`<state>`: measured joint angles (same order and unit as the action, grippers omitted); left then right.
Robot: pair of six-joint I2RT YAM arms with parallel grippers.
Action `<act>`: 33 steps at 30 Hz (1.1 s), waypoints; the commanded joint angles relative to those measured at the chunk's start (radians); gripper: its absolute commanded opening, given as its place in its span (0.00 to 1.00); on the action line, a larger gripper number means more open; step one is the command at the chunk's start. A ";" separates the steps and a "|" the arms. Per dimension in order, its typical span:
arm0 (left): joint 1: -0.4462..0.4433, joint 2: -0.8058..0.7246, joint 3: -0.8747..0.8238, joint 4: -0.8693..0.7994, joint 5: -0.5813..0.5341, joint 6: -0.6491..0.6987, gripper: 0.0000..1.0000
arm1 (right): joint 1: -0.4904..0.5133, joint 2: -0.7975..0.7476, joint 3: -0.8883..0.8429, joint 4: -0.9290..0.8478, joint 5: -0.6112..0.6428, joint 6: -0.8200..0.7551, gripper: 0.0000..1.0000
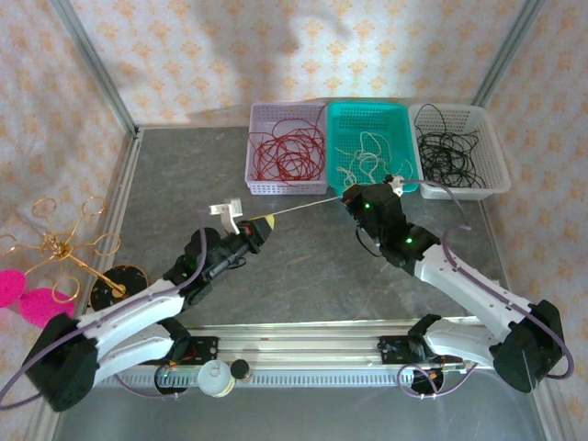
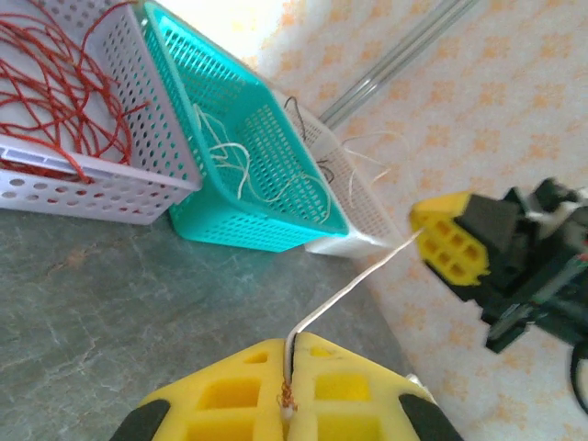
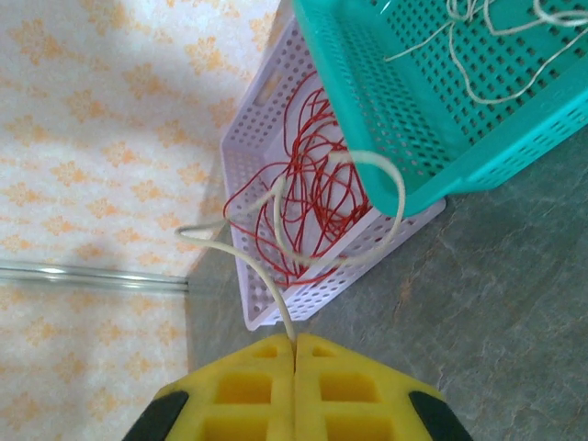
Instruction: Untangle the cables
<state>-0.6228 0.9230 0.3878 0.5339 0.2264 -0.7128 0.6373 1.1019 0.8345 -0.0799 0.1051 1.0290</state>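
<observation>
Cable (image 1: 303, 209) stretches taut between the arms, left tool (image 1: 265, 223) and right tool (image 1: 353, 195) each clamped on it — teal basket (image 1: 370, 147) lies nearest the right.

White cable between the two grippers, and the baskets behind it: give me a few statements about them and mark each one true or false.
1. The white cable runs taut between the left gripper and the right gripper. True.
2. The teal basket holds the red cables. False: it holds white cables; the red ones are in the lavender basket.
3. Both grippers are shut on the white cable. True.
4. The black cables lie loose on the table. False: they sit in the white basket.
5. The teal basket stands between the other two baskets. True.
</observation>
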 commanded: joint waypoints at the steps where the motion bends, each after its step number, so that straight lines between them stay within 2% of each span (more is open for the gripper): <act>1: 0.009 -0.111 0.058 -0.250 -0.114 0.067 0.00 | -0.018 0.015 0.014 -0.044 0.118 -0.010 0.00; 6: 0.009 -0.193 0.179 -0.425 -0.124 0.120 0.00 | -0.022 0.058 0.044 -0.051 0.042 -0.077 0.00; 11: 0.009 -0.159 0.273 -0.480 -0.101 0.179 0.00 | -0.022 0.075 0.058 -0.010 -0.038 -0.092 0.01; 13: 0.009 -0.139 0.299 -0.484 -0.089 0.190 0.00 | -0.028 0.075 0.051 0.000 -0.053 -0.052 0.10; 16: 0.009 -0.109 0.347 -0.516 -0.075 0.207 0.00 | -0.066 0.059 0.021 0.026 -0.122 0.033 0.39; 18: 0.008 -0.096 0.384 -0.548 -0.064 0.221 0.00 | -0.106 0.036 -0.005 0.077 -0.191 0.038 0.44; 20: 0.008 -0.090 0.422 -0.585 -0.057 0.235 0.00 | -0.160 0.024 0.009 0.100 -0.284 -0.076 0.44; 24: 0.008 -0.084 0.495 -0.648 -0.041 0.247 0.00 | -0.250 0.056 0.133 -0.059 -0.422 -0.390 0.43; 26: 0.010 -0.077 0.536 -0.684 -0.029 0.254 0.00 | -0.293 0.074 0.153 -0.070 -0.604 -0.508 0.43; 29: 0.008 -0.067 0.586 -0.738 -0.027 0.268 0.00 | -0.297 0.099 0.116 -0.005 -0.866 -0.659 0.42; 33: 0.009 -0.056 0.636 -0.767 -0.047 0.278 0.00 | -0.269 0.049 -0.013 0.176 -0.947 -0.753 0.39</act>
<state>-0.6189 0.8608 0.9806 -0.1730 0.1783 -0.4648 0.3519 1.1790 0.8951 -0.0158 -0.6643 0.4416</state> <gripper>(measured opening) 0.041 0.391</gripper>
